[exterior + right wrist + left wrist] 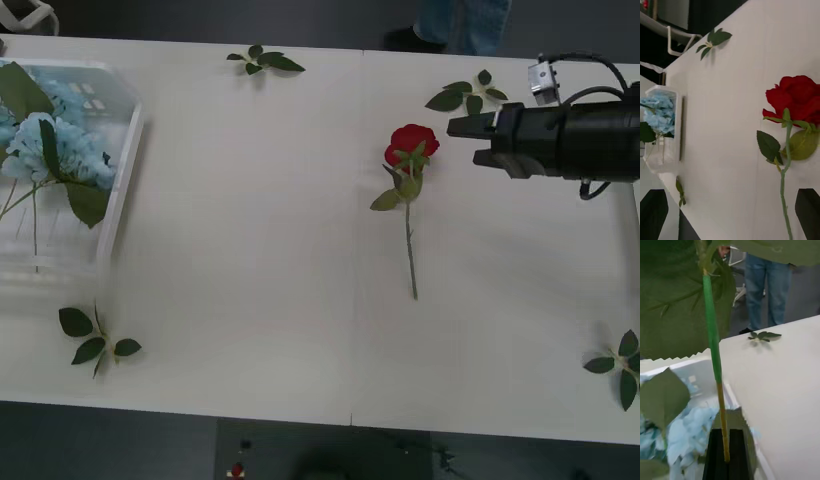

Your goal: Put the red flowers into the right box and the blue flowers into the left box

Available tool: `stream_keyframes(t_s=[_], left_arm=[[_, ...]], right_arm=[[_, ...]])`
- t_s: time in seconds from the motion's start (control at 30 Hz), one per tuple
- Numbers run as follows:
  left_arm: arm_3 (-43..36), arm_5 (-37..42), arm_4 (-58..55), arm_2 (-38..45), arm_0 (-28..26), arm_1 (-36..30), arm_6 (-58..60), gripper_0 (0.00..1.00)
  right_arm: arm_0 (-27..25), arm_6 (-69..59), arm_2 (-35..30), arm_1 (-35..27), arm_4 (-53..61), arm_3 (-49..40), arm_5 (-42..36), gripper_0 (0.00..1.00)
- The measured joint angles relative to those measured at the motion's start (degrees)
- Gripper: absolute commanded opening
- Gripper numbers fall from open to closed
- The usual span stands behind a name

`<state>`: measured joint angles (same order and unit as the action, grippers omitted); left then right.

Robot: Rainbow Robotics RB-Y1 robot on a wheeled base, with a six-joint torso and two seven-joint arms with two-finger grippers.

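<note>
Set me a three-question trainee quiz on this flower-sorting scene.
1. True or false: the deep-red artificial rose already lies inside a box.
2. Multiple choice: the fluffy pale-blue artificial flowers rest A) in the white slotted plastic basket at the robot's left, B) on the middle of the white table, C) between the fingers of the black right gripper.
3. Fill in: the right gripper, beside the rose's bloom, has its fingers ___.

Key: 1 false, it lies on the table; 2 A; 3 open.
</note>
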<state>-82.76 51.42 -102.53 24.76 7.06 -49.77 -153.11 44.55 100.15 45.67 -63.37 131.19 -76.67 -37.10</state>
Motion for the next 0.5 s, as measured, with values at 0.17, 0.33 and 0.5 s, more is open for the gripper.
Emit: stream_keyframes(t_s=[0.17, 0.33, 0.5], left_arm=[[0.0, -1.6, 0.1, 2.9, -4.1, 0.0, 0.0, 0.00], [0.5, -1.6, 1.2, 4.4, -5.4, 0.0, 0.0, 0.50], [1.1, -1.6, 1.2, 4.4, -5.4, 0.0, 0.0, 0.85]], right_arm=[[6.4, -24.4, 6.3, 3.9, -9.5, 5.4, 1.4, 1.00], [12.3, -27.5, 11.0, 8.8, -17.3, 12.5, 1.3, 1.00], [16.7, -42.8, 13.7, 12.3, -25.5, 16.6, -3.8, 1.00]])
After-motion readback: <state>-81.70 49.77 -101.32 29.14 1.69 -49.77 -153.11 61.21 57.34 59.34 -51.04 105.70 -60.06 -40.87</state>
